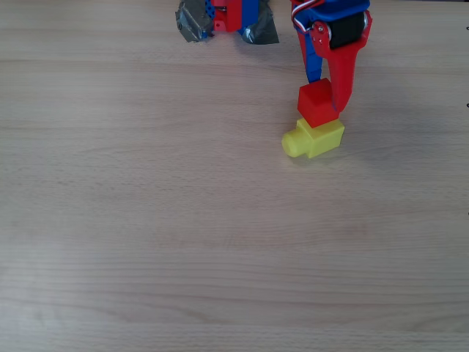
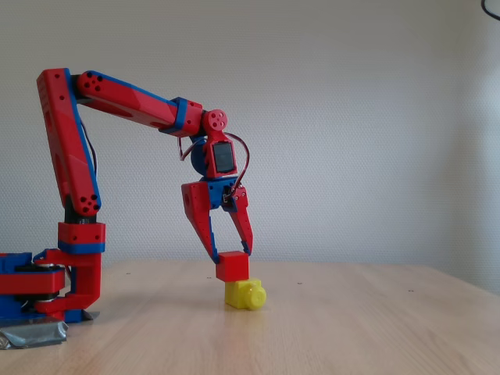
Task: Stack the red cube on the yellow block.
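Pale wood-grain desk [image 1: 183, 242] runs under a plain white wall [image 2: 351, 117] in the fixed view. At the left of that view the arm's base [image 2: 47, 285] sits on the desk, held down with grey tape [image 2: 31, 334]; in the overhead view the same base and tape lie at the desk's far edge, left of the pincer. From the base a red-and-blue arm [image 2: 133, 98] rises, bends over to the right and points the pincer [image 2: 232, 251] downward.

The pincer's two fingers are spread narrowly and flank the red cube [image 2: 232, 266] at its upper corners; whether they press on it or just stand beside it I cannot tell. In the overhead view the blue finger [image 1: 311, 62] lies at the cube's far edge and the red finger [image 1: 343, 73] to its right.

The cube [image 1: 316, 103] rests on top of the yellow block [image 2: 244, 294], sitting toward the block's far, base-side part rather than centred. The block [image 1: 316, 138] stands on the desk right of centre, a little beyond the middle, its round stub [image 1: 293, 143] pointing left in the overhead view and toward the camera in the fixed view.
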Controlling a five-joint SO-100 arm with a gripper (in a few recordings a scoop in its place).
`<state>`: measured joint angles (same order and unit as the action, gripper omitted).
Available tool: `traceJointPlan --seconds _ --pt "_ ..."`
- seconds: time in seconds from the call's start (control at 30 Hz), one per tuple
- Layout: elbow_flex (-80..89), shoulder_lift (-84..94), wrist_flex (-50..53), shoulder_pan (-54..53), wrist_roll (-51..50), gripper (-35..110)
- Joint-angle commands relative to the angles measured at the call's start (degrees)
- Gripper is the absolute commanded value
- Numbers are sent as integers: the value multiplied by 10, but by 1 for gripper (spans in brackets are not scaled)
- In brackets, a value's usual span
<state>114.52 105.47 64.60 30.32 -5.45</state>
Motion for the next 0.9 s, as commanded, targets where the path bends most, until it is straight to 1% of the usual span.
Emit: traceJointPlan --seconds 0.0,0.57,0.87 --pt "-41 29 7 3 -4 23" --pt "-85 36 18 -9 4 24" --pt "-112 66 67 -22 10 23"
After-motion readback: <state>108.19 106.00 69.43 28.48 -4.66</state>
